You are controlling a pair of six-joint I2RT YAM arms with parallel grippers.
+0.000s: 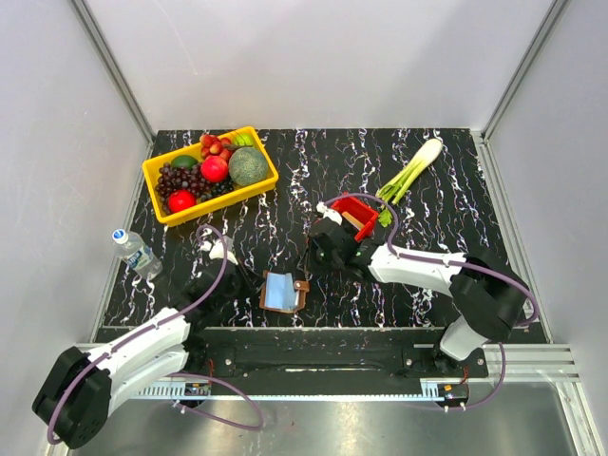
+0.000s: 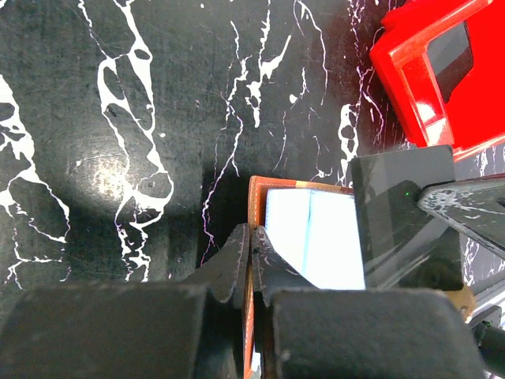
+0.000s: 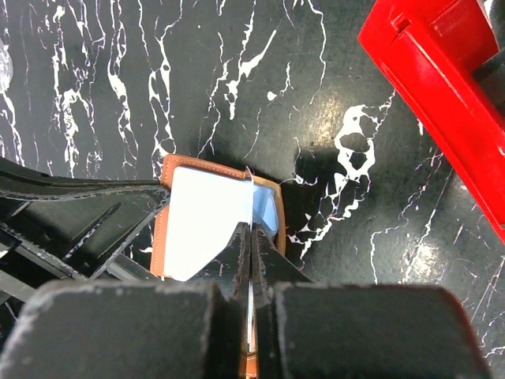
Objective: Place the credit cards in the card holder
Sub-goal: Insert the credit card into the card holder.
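Observation:
The brown leather card holder (image 1: 283, 292) lies open near the table's front, pale blue inside. My left gripper (image 1: 255, 285) is shut on its left flap; the left wrist view shows the fingers (image 2: 237, 257) pinching the orange-brown edge of the card holder (image 2: 316, 237). My right gripper (image 1: 310, 271) is shut on a thin dark credit card (image 3: 252, 197), seen edge-on, its tip at the open card holder (image 3: 268, 197). A black card (image 2: 450, 51) lies in the red bin (image 2: 410, 87).
The red bin (image 1: 356, 215) stands just behind the right gripper. A yellow basket (image 1: 157, 173) of fruit is at the back left, a water bottle (image 1: 136, 252) at the left edge, a leek (image 1: 408, 171) at the back right.

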